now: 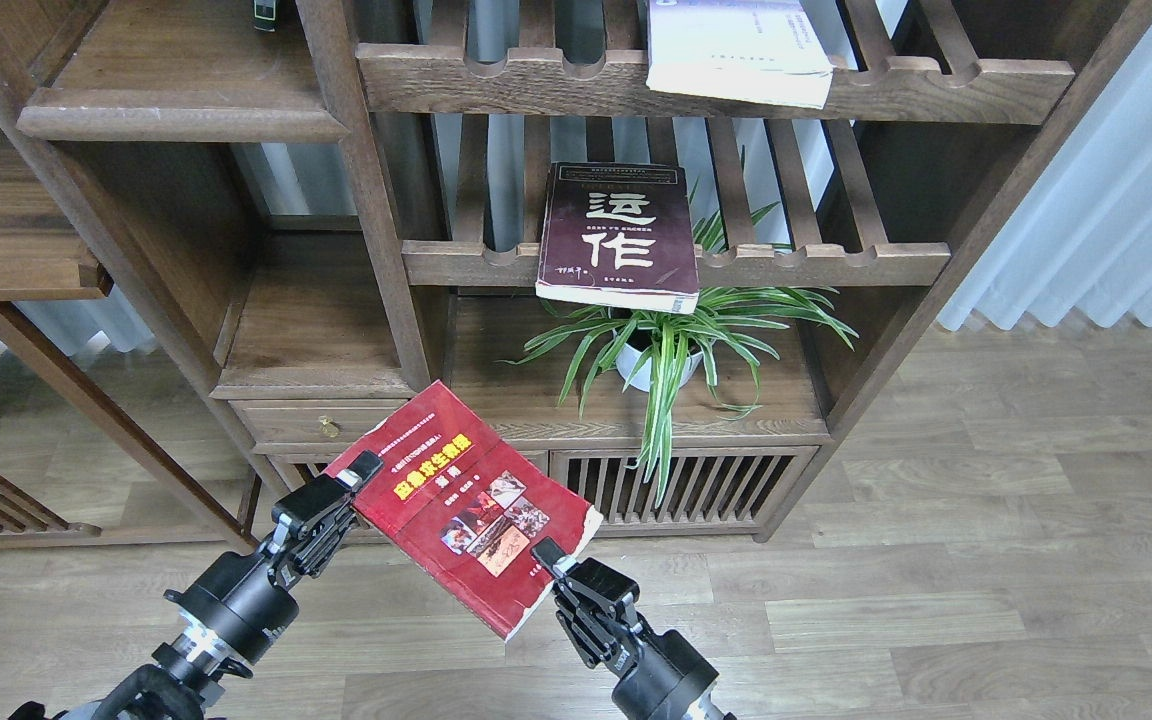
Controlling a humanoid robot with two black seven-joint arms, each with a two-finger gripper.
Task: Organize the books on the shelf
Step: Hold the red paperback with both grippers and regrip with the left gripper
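Red and worn, the paperback [466,505] hangs in mid-air before the shelving unit [366,200], our left gripper [361,470] pinching its left corner and our right gripper [548,557] clamped on its lower right edge, so it stays flat and steady for carrying. Maroon book [618,238] and pale book [736,45] lie overhanging the slatted shelves, while the solid shelf [181,100] at upper left, probably their proper home, looks free.

"运作" on maroon book [618,238]

Both arms reach forward, the left tool [361,472] and right tool [548,556] each clamped on the red book [466,505].
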